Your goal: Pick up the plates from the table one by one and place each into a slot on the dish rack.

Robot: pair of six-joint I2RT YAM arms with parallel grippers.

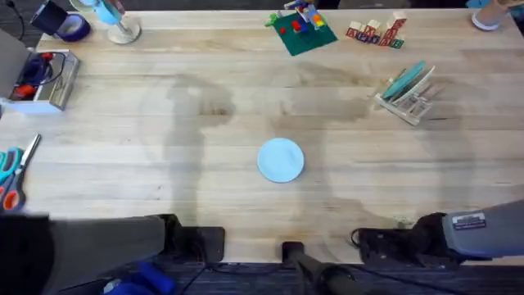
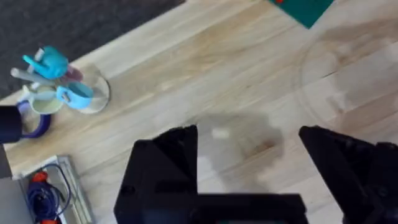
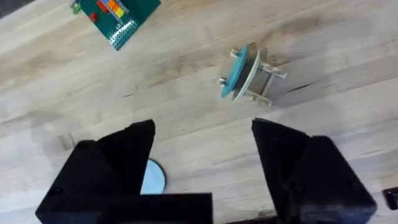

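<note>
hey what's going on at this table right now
Two robot arms are here to put plates into a dish rack. The rack already holds a teal plate and a cream plate standing in its slots. A light blue plate lies flat mid-table, untouched. The left end effector and the right end effector are both open and empty, back near the arms' bases.

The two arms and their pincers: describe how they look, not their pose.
Left pincer: two chunky, angular matte-black fingers on a black crossbar. Right pincer: the same black, blocky build. In the overhead view the right arm has a grey segment bearing a small white label, with dark joints and black cables near the bases.
</note>
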